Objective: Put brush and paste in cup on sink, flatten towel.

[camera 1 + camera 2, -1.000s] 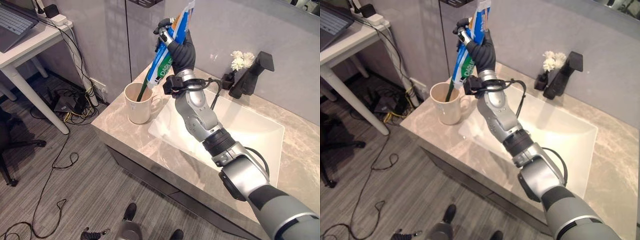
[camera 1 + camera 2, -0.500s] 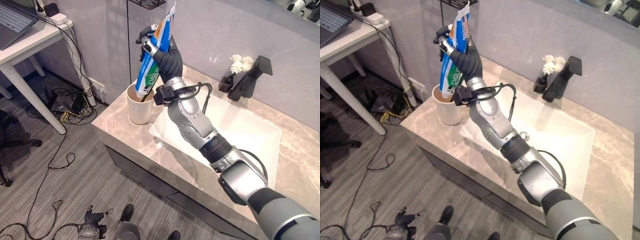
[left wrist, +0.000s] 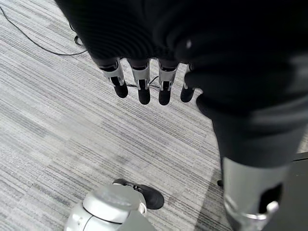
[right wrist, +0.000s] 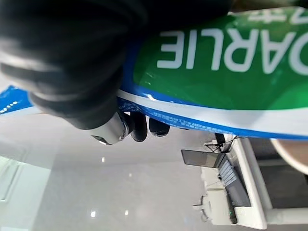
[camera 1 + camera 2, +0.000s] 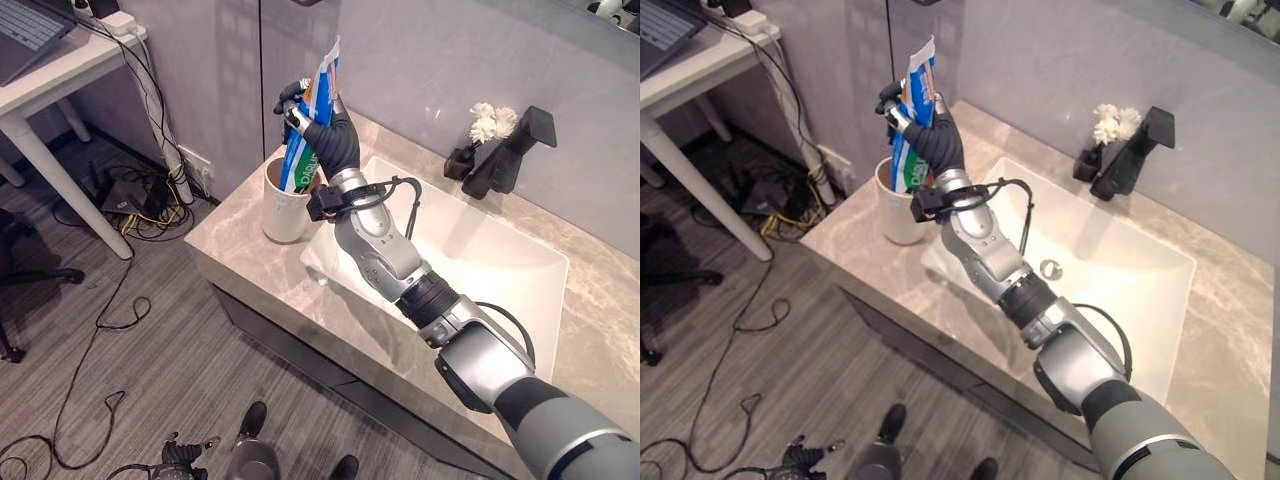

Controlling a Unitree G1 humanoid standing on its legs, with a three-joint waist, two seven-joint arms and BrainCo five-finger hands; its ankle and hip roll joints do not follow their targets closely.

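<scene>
One right hand [image 5: 325, 135] grips toothpaste [image 5: 308, 130] over cup [image 5: 285, 205].

The toothpaste tube [image 5: 310, 125] has been lowered by the right hand [image 5: 328, 135] until its lower end is inside the cup [image 5: 285, 205] (a second ago it was held higher, tilted above the rim).

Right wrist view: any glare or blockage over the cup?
Right wrist view: toothpaste tube and right hand sit close before the lens, small light spots on the glossy grey surface beyond. Left eye view: cup evenly lit, no glare.
</scene>
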